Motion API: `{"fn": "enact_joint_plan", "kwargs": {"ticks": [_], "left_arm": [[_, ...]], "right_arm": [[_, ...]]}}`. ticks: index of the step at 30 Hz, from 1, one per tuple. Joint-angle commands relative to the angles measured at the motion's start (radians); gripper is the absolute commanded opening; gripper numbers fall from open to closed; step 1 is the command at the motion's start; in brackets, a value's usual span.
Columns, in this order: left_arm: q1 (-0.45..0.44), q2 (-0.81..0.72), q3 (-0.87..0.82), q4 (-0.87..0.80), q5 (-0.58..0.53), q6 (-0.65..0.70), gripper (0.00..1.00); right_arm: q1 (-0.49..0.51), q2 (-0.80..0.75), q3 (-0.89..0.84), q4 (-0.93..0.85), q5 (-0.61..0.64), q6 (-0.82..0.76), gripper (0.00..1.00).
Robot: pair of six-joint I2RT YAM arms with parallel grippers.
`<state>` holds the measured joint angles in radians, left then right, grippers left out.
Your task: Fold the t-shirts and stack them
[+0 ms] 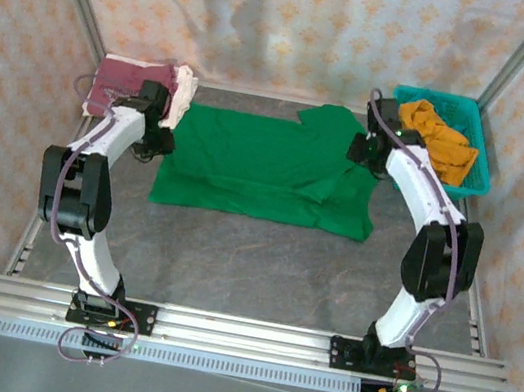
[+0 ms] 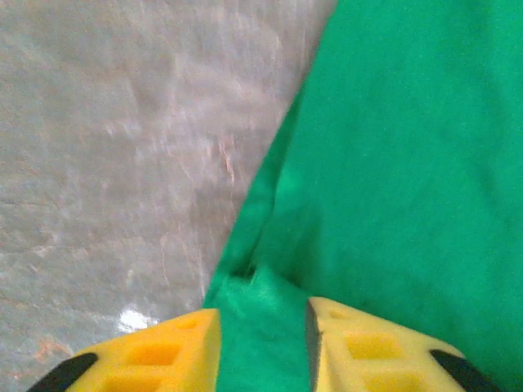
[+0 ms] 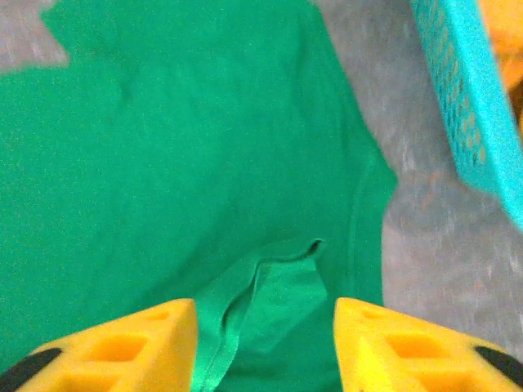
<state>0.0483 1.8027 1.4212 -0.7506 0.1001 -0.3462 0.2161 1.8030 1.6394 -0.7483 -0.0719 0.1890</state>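
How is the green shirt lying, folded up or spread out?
Mostly spread out: the green shirt lies flat on the table, with one flap folded over at its right end.

Both arms reach forward with elbows bowed outward; the left gripper (image 2: 263, 317) and right gripper (image 3: 264, 309) point down, jaws parted.

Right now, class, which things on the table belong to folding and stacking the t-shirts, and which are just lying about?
Belong to the job: green t-shirt, laid mid-table; maroon t-shirt, at the far left corner; teal basket; orange t-shirt inside it.
Lying about: nothing.
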Motion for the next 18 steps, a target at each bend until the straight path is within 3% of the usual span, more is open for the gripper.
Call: {"fn": "enact_joint_plan", "kwargs": {"ticks": [1,4,10,13,18], "left_arm": [[0.004,-0.031,0.065,-0.006,-0.095,-0.01,0.37],[-0.024,-0.113,-0.003,0.019,-0.127,-0.007,0.37],[-0.092,-0.264,-0.281,0.121,-0.085,-0.027,0.36],[-0.124,-0.261,-0.358,0.171,-0.046,-0.039,0.35],[-0.13,-0.16,-0.363,0.217,0.005,-0.04,0.33]], "right_arm": [[-0.008,0.017,0.144,-0.014,-0.029,-0.031,0.47],[-0.004,-0.047,0.104,-0.006,-0.052,-0.037,0.46],[0.049,-0.293,-0.335,0.202,-0.193,0.053,0.43],[0.076,-0.327,-0.472,0.281,-0.214,0.114,0.42],[0.086,-0.31,-0.585,0.332,-0.193,0.229,0.3]]}}
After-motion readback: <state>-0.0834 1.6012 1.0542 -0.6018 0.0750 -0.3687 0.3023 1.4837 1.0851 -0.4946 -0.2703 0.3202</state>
